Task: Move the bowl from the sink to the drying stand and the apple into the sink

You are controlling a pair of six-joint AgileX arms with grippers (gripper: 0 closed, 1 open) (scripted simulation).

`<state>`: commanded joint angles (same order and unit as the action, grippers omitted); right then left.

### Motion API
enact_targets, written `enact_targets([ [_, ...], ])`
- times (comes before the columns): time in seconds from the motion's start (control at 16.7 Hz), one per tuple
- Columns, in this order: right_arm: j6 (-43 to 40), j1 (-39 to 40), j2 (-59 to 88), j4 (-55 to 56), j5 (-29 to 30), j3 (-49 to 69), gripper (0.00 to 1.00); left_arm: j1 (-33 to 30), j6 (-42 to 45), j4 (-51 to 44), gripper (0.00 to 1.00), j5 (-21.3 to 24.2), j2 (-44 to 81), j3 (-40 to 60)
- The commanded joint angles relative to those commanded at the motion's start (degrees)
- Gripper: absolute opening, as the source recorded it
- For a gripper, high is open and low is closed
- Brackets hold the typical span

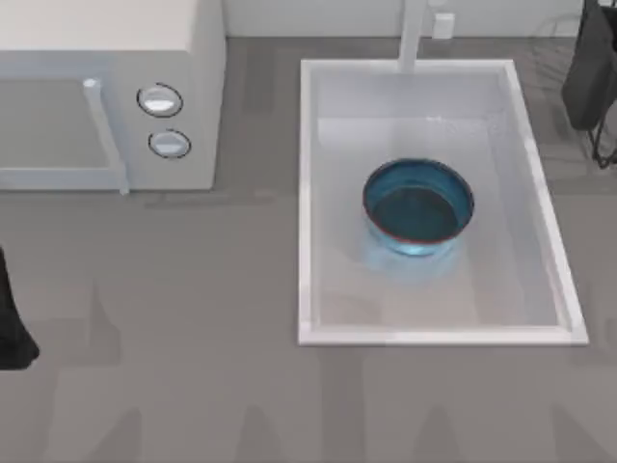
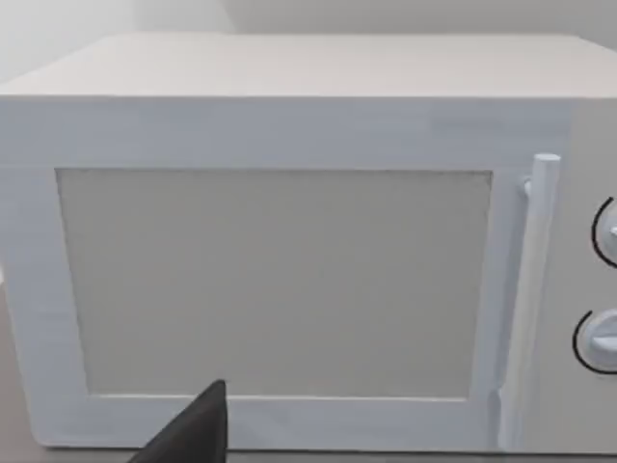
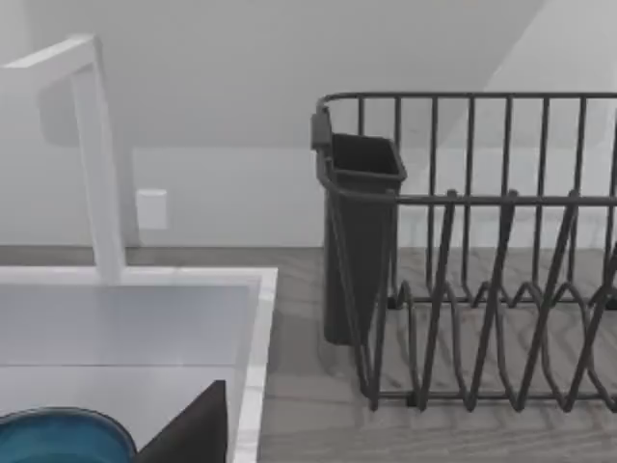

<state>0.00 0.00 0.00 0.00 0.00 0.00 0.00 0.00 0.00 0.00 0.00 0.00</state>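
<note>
The blue bowl [image 1: 418, 207] stands upright in the middle of the white sink [image 1: 309, 193], and its rim [image 3: 58, 434] shows in the right wrist view beside the sink's edge [image 3: 253, 357]. To the sink's right stands the dark wire drying stand [image 3: 482, 289], faint at the top view's far right corner [image 1: 557, 43]. My right gripper [image 1: 588, 68] is back in front of the stand, facing it, well apart from the bowl. My left gripper [image 1: 12, 328] is parked at the table's left edge, facing the microwave. The apple is out of view.
A white microwave [image 1: 106, 96] with two round knobs fills the back left, its door [image 2: 280, 280] closed. The faucet post [image 1: 413, 34] rises at the sink's back rim. A dark cup-like holder [image 3: 362, 241] hangs on the stand's end nearest the sink.
</note>
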Motion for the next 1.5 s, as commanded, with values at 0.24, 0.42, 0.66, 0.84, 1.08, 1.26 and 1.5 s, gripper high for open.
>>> enact_targets([
  [0.24, 0.4, 0.2, 1.6, -1.3, 0.1, 1.4, 1.0, 0.0, 0.0, 0.0, 1.0, 0.0, 0.0, 0.0],
  [0.42, 1.8, 1.4, 8.6, -6.1, 0.3, 7.7, 1.0, 0.0, 0.0, 0.0, 1.0, 0.0, 0.0, 0.0],
  [0.66, 4.4, 4.1, 26.1, -15.5, 1.1, 23.4, 1.0, 0.0, 0.0, 0.0, 1.0, 0.0, 0.0, 0.0],
  [0.84, 6.6, 6.9, 44.1, -22.8, 2.2, 40.1, 1.0, 0.0, 0.0, 0.0, 1.0, 0.0, 0.0, 0.0],
  [1.08, 9.9, 11.2, 71.3, -32.0, 4.2, 66.3, 1.0, 0.0, 0.0, 0.0, 1.0, 0.0, 0.0, 0.0],
  [1.26, 12.9, 14.8, 91.9, -38.8, 6.0, 87.2, 1.0, 0.0, 0.0, 0.0, 1.0, 0.0, 0.0, 0.0],
  [1.5, 18.0, 19.8, 116.9, -48.8, 7.8, 112.9, 1.0, 0.0, 0.0, 0.0, 1.0, 0.0, 0.0, 0.0],
])
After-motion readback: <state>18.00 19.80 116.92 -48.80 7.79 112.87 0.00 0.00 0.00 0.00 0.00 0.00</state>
